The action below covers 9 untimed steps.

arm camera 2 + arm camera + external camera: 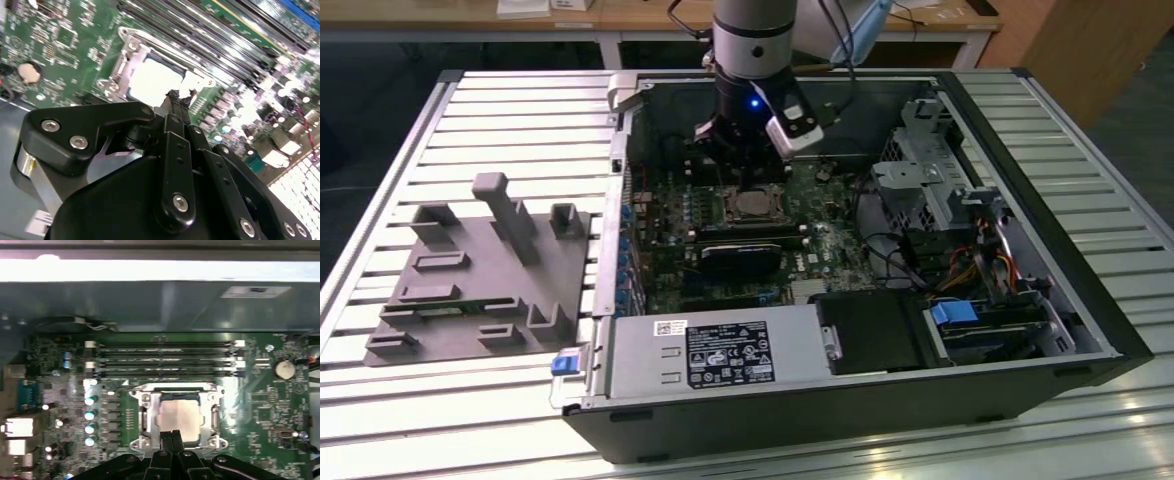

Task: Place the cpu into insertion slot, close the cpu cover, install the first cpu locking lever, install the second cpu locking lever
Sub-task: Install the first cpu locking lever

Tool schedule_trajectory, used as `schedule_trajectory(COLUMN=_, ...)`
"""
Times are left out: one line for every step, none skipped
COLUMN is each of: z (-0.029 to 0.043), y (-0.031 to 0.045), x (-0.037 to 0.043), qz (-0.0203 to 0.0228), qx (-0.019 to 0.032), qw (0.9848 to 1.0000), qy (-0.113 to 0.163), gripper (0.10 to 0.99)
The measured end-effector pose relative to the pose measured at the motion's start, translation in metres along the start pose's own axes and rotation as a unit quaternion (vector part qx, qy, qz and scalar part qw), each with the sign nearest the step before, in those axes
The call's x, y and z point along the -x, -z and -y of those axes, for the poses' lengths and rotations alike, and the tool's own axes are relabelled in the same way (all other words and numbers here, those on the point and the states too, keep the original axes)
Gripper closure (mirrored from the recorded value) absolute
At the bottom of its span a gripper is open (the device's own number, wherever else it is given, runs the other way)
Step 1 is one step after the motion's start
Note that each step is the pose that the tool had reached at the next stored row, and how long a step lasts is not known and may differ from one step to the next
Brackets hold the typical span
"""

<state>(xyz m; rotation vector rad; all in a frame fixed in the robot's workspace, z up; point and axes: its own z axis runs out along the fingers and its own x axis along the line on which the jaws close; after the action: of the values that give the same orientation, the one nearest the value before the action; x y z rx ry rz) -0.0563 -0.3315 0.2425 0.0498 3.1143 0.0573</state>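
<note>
Here's the gripper [170, 436], poised over one edge of the insertion slot [141, 442], its fingertips clenched tight together (nothing to be seen between them). The cpu [181, 414] sits in the slot, silver top up, with the cpu cover [172, 388] lying flat around it. Beyond the slot's far side run the long memory slots [165, 360].

Silver-grey arm [750, 35] with a blue light [755, 103]; black gripper [175, 96] links carry silver screws [180, 201].
</note>
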Motion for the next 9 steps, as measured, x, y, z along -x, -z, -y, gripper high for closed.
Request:
schedule_trajectory(z=0.0001, y=0.0001, x=-0.0034, qz=0.0004, qx=0.0, qw=1.0, qy=0.0, gripper=0.984)
schedule_trajectory(z=0.0002, y=0.0002, x=-0.0067, qz=0.0008, qx=0.0, qw=1.0, qy=0.0, gripper=0.984)
schedule_trajectory(z=0.0003, y=0.0003, x=-0.0101, qz=0.0012, qx=0.0001, qw=1.0, qy=0.0, gripper=0.984)
schedule_trajectory(z=0.0004, y=0.0004, x=-0.0135, qz=0.0017, qx=0.0003, qw=1.0, qy=0.0, gripper=0.984)
schedule_trajectory(z=0.0005, y=0.0005, x=-0.017, qz=0.0022, qx=0.0004, qw=1.0, qy=0.0, gripper=0.984)
schedule_trajectory(z=0.0006, y=0.0006, x=-0.0205, qz=0.0027, qx=0.0006, qw=1.0, qy=0.0, gripper=0.984)
schedule_trajectory(z=0.0007, y=0.0007, x=-0.0239, qz=0.0032, qx=0.0009, qw=1.0, qy=0.0, gripper=0.984)
schedule_trajectory(z=0.0009, y=0.0007, x=-0.0277, qz=0.0038, qx=0.0012, qw=1.0, qy=0.0, gripper=0.984)
schedule_trajectory(z=0.001, y=0.0008, x=-0.031, qz=0.0044, qx=0.0015, qw=1.0, qy=0.0, gripper=0.984)
